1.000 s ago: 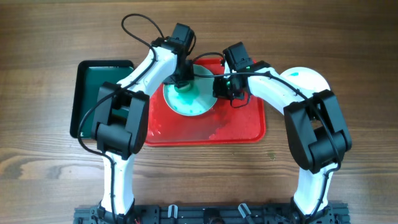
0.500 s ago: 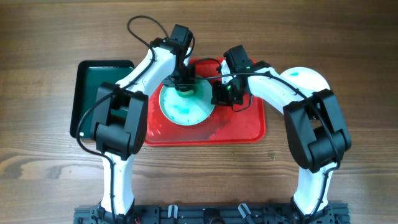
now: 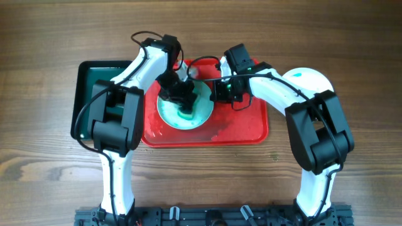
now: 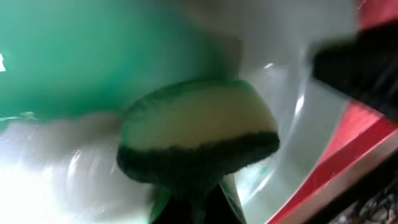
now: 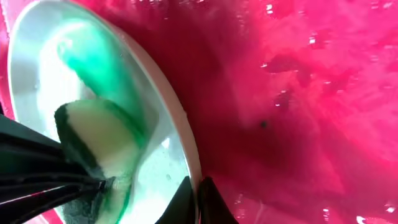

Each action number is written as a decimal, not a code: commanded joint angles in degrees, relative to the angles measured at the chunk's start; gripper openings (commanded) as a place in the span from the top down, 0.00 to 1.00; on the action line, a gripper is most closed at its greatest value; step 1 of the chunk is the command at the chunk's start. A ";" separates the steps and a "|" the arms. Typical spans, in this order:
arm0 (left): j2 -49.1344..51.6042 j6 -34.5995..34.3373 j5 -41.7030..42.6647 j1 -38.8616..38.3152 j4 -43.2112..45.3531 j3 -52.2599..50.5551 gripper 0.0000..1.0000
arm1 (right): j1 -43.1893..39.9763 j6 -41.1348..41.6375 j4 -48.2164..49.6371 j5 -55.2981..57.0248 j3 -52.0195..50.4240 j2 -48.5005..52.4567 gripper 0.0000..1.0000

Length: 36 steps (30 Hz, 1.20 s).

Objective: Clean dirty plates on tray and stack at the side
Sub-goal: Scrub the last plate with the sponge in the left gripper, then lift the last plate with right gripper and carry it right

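One pale plate smeared with green lies on the red tray, its right edge lifted. My right gripper is shut on the plate's rim; the wrist view shows the rim pinched between the fingers above the wet tray. My left gripper is shut on a sponge with a pale body and dark green pad, and presses it on the plate's face. The sponge also shows in the right wrist view. Another white plate lies right of the tray, partly under my right arm.
A dark green tray sits left of the red tray, its right part covered by my left arm. Bare wooden table lies in front of the trays. Cables loop above the tray's far edge.
My left gripper has dragged the sponge from the plate's far edge toward its middle. The plate has shifted slightly left. The right gripper has kept its hold on the rim.
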 commanded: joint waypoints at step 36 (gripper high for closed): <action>-2.47 -32.30 -26.47 5.46 -3.45 17.31 0.96 | 22.32 1.97 -19.85 101.72 0.57 -26.69 0.96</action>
